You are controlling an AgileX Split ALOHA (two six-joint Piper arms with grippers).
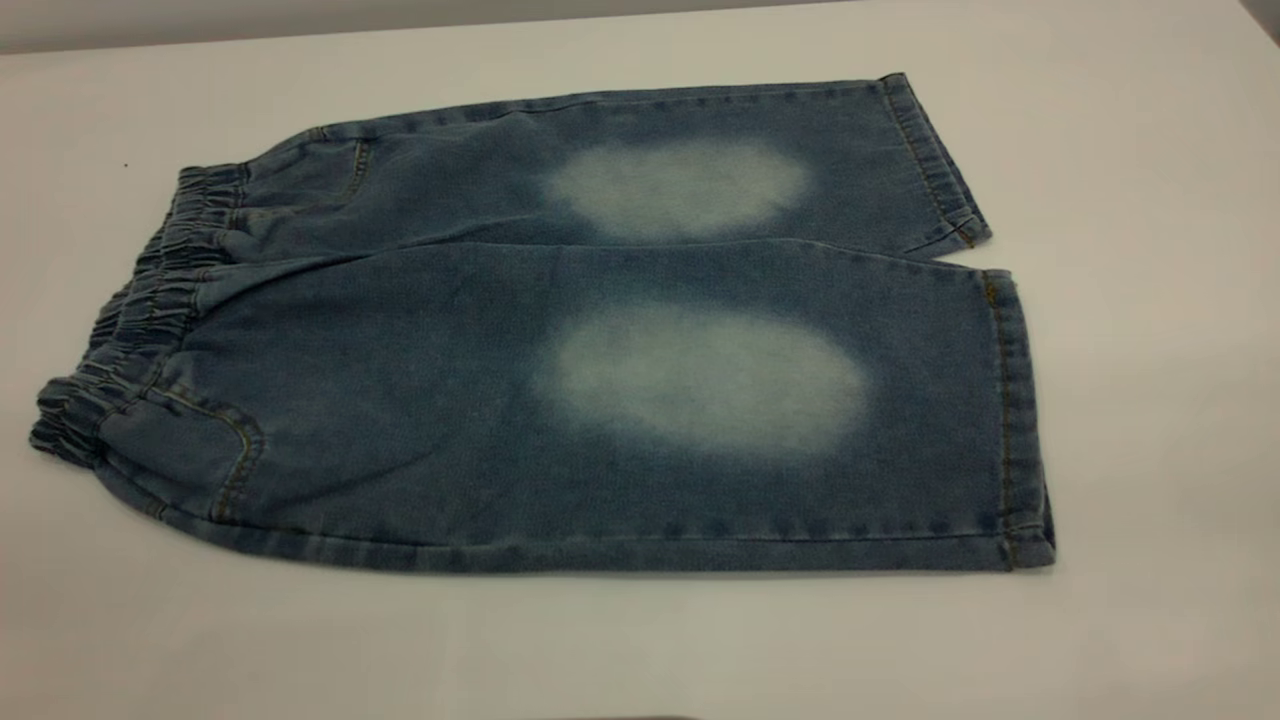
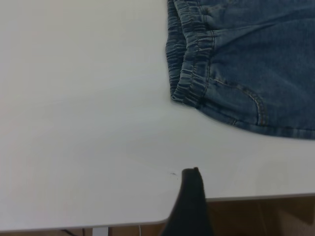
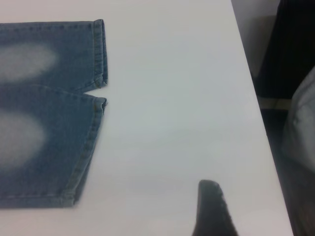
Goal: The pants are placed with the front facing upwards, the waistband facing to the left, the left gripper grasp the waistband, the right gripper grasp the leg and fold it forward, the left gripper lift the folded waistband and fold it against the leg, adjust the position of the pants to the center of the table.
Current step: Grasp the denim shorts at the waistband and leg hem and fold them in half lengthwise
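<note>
The blue denim pants [image 1: 600, 380] lie flat on the white table [image 1: 1150, 400], front up, with a pale oval on each leg. The ruffled waistband [image 1: 150, 300] is at the left and the stitched leg hems [image 1: 1005, 400] are at the right. No gripper shows in the exterior view. In the left wrist view a black part of my left gripper [image 2: 191, 196] hangs over the table's edge, well apart from the waistband [image 2: 189, 54]. In the right wrist view a black part of my right gripper [image 3: 211, 209] hangs over bare table, away from the leg hems [image 3: 91, 142].
Bare tabletop surrounds the pants on all sides. The table's edge [image 2: 256, 197] runs just beside the left gripper, with brown floor beyond it. Another table edge [image 3: 256, 98] lies beside the right gripper, with dark and grey shapes [image 3: 295, 73] past it.
</note>
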